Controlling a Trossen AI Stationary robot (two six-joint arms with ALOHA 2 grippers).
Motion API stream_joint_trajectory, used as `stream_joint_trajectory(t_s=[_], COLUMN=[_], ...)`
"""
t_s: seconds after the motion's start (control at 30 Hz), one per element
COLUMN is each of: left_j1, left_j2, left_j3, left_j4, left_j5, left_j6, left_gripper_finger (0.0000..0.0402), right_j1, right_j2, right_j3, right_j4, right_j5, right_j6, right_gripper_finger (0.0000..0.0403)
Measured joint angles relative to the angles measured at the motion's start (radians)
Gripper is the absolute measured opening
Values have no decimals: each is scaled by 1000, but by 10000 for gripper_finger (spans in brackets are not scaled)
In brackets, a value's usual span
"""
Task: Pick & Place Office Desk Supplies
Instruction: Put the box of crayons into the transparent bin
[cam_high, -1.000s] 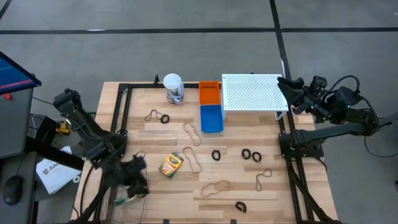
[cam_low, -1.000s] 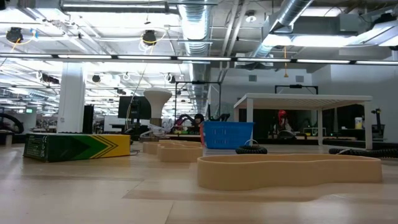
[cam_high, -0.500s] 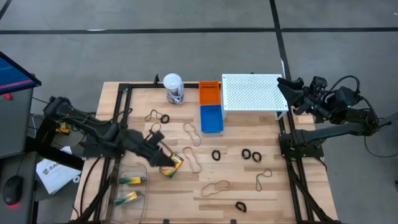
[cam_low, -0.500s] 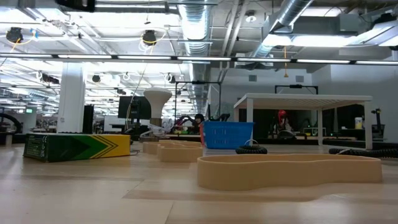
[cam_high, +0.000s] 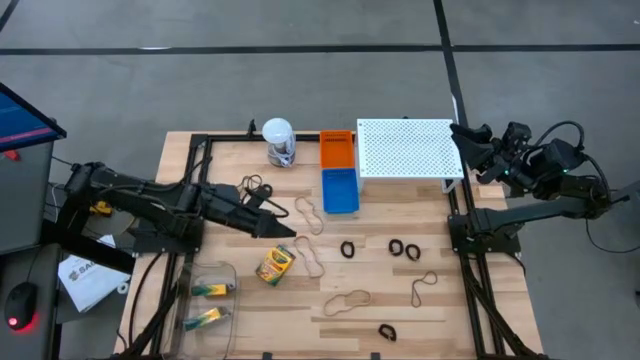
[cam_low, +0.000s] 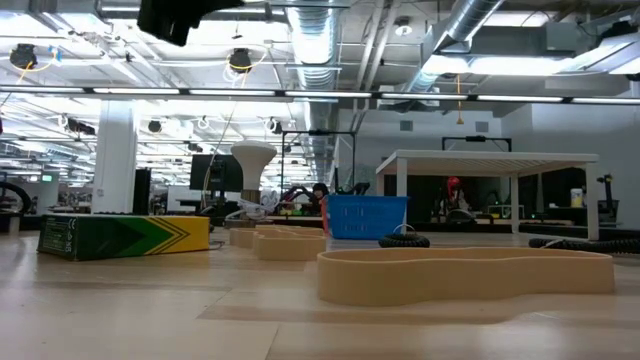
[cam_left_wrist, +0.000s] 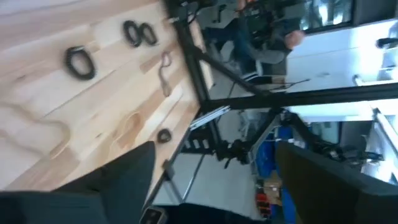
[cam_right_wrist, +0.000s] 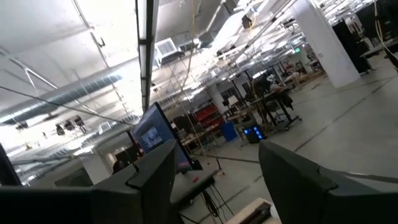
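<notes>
You've got a light wooden plank bench (cam_high: 480, 320) on grey concrete floor (cam_high: 300, 80); behind it, silver ceiling ducts (cam_low: 320, 40), fluorescent strip lights (cam_low: 200, 92), white column (cam_low: 114, 150).

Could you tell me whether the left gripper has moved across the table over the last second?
Yes. In the high view the left gripper has swung from the table's near-left corner in toward the middle, now just beyond the yellow-and-green crayon box, toward the blue rectangular bin.

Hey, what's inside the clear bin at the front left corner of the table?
The clear bin holds two crayon boxes, lying flat and apart, one nearer the table's middle, the other nearer its front edge. Nothing else shows through the clear walls.
</notes>
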Motion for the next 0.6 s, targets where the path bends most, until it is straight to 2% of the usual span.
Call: stream_joint_trajectory(t_s=[0.1,0.17,0.3,0.5,0.6], left_j1=[13,14,13,-6,-20], left_j2=[7,8,27,114,176], left_j3=[-1,-1,-1,60,131], left_j4=[-49,-47,-64,-73,-199], left_j5=[1,3,45,155,180], left_j6=[0,7,42,289,375], left_gripper_finger=[377,393,388,396,398], right_j1=[0,0,0,-1,0], right_j2=[-15,-18,-35,-51,-56], right_j3=[-1,0,0,0,0], right_j4=[-7,-3,-10,-30,-33], right_j5=[-1,-1,-1,8,9], right_j6=[0,0,0,0,1], right_gripper_finger=[224,224,224,224,224])
